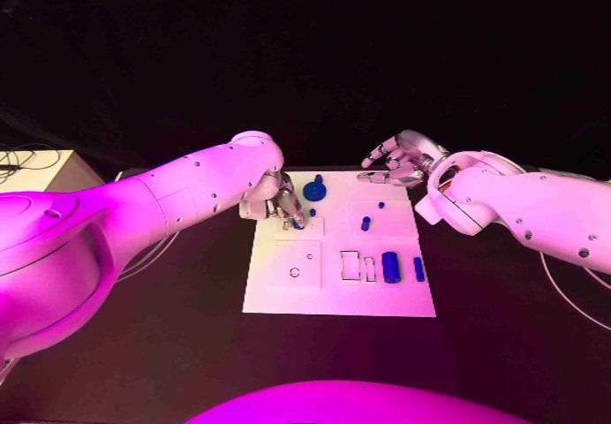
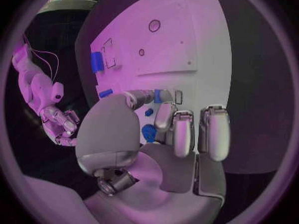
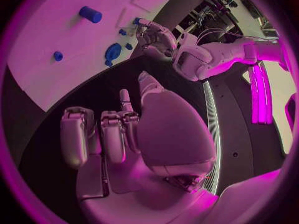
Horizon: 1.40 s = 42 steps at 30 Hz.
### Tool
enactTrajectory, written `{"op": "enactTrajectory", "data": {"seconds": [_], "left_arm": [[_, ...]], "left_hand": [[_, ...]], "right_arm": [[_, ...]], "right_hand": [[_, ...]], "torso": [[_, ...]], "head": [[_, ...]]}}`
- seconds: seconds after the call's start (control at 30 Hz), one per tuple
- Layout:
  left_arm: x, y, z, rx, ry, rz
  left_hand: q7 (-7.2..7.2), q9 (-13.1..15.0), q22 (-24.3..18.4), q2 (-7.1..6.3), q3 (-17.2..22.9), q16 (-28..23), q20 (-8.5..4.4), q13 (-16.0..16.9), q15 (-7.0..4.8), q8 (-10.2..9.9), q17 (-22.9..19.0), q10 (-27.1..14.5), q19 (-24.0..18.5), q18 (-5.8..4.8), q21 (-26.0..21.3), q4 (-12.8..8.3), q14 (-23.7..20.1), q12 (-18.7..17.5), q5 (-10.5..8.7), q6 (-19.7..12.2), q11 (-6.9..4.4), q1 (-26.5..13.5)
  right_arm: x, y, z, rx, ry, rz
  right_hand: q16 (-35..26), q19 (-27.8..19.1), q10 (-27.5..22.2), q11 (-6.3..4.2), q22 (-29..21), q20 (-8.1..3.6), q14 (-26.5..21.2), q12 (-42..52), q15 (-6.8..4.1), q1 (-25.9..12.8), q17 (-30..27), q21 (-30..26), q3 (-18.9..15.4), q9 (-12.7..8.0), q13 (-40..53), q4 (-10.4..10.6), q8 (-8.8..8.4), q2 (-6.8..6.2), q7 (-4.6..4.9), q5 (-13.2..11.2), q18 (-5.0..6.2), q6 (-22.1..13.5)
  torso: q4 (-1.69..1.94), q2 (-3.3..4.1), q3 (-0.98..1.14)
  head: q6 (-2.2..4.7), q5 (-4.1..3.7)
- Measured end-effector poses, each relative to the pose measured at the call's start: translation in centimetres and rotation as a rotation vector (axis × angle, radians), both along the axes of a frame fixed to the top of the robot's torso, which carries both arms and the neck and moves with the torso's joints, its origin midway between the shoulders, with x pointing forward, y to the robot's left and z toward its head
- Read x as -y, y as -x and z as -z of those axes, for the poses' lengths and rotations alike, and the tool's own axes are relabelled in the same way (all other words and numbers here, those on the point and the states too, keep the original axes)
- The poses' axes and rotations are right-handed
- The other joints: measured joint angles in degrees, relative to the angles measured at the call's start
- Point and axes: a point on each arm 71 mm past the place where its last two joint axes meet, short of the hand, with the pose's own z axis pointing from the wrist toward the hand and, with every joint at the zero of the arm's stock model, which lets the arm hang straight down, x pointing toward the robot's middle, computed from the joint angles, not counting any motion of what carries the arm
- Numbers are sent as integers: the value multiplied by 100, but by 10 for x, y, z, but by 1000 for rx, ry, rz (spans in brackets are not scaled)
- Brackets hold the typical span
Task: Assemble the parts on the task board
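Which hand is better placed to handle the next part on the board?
Left, likely. The left hand is over the task board, fingers at a small blue part; the right hand hovers open beyond the board's far edge.

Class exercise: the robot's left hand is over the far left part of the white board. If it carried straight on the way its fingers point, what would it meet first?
Probably the small blue part right at the left hand's fingers, with the task board beneath; whether they already touch is unclear.
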Motion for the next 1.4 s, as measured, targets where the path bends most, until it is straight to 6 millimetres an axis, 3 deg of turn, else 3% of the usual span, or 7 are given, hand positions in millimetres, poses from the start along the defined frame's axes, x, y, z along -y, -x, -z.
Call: {"op": "enactTrajectory", "data": {"seconds": [0.67,0.9,0.97,1.4], "left_arm": [[4,-2,1,-5,-18,-10],[4,-3,2,-11,-12,-17],[4,-2,2,-13,-9,-19],[3,-3,2,-6,5,-37]], "left_hand": [[12,13,-1,35,-3,0,0,-13,0,-22,0,0,0,0,0,-3,0,0,25,-11,1,-25],[9,32,-1,175,-93,0,0,-12,0,-68,-1,0,0,0,0,-93,0,0,23,11,1,-165],[10,50,-1,229,85,0,0,-6,0,-89,-1,1,0,0,0,-339,0,0,-34,13,2,-238],[9,77,-1,232,-9,0,0,73,0,-112,-1,75,0,0,0,-433,0,46,-43,52,-31,-345]], "right_arm": [[-1,0,0,4,4,-5],[-1,1,0,7,8,-7],[-1,1,0,8,9,-7],[-1,0,0,10,11,-8]], "right_hand": [[0,0,0,0,-1,0,0,0,0,0,-1,0,0,-1,-1,0,0,0,0,0,0,0],[0,0,0,0,-2,0,0,0,0,0,-1,0,0,-2,-2,0,0,0,0,0,0,0],[0,0,0,0,-2,0,0,0,0,0,-1,0,0,-2,-2,0,0,0,0,0,0,0],[0,0,0,0,-3,0,0,0,0,0,-1,0,0,-2,-2,0,0,0,0,0,0,0]], "torso": [[1,-4,-4],[5,-8,-3],[6,-8,-4],[9,-5,-7]], "head": [[-28,-16],[-29,-27],[-30,-30],[-20,-37]]}}
